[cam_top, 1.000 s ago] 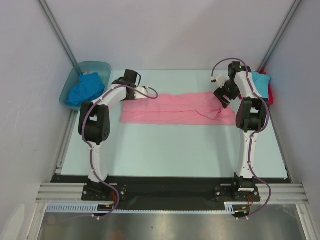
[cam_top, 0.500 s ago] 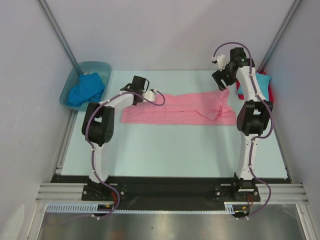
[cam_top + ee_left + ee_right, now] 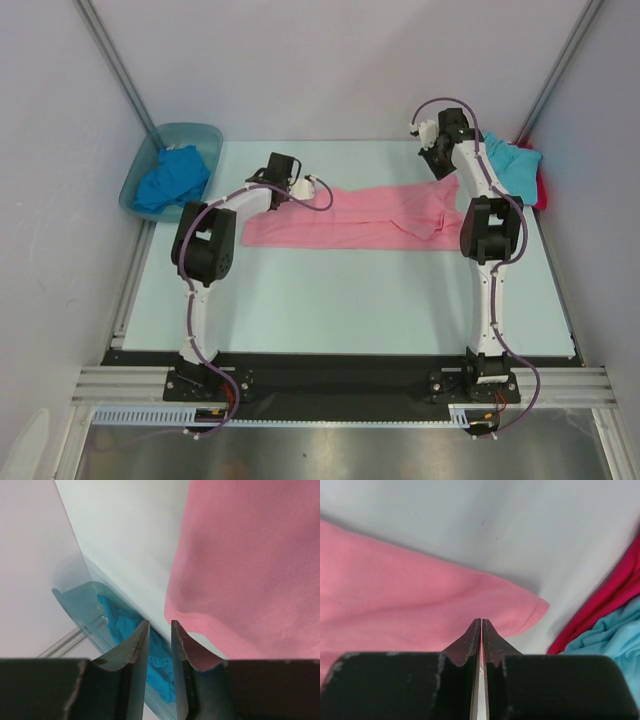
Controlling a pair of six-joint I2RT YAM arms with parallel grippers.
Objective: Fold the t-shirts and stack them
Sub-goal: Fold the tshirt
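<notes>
The pink t-shirt [image 3: 360,217] lies on the table as a long folded strip. My left gripper [image 3: 303,186] hovers at the strip's far left corner. In the left wrist view its fingers [image 3: 136,645] stand a narrow gap apart with nothing between them, the pink t-shirt [image 3: 250,555] to their right. My right gripper [image 3: 432,150] is raised beyond the strip's far right corner. The right gripper [image 3: 481,622] is shut and empty above the pink t-shirt's corner [image 3: 420,595]. A royal blue t-shirt [image 3: 170,178] fills the tub. A turquoise t-shirt [image 3: 510,160] lies on a red one [image 3: 541,190].
The translucent blue-green tub [image 3: 205,135] stands off the table's far left corner against the wall. The turquoise and red pile sits at the far right edge, close to the right arm's elbow. Walls close in the table on three sides.
My right gripper lifted off the pink shirt's right end, moved toward the far edge and shut. The left gripper shifted slightly right to the shirt's far left corner and narrowed.
</notes>
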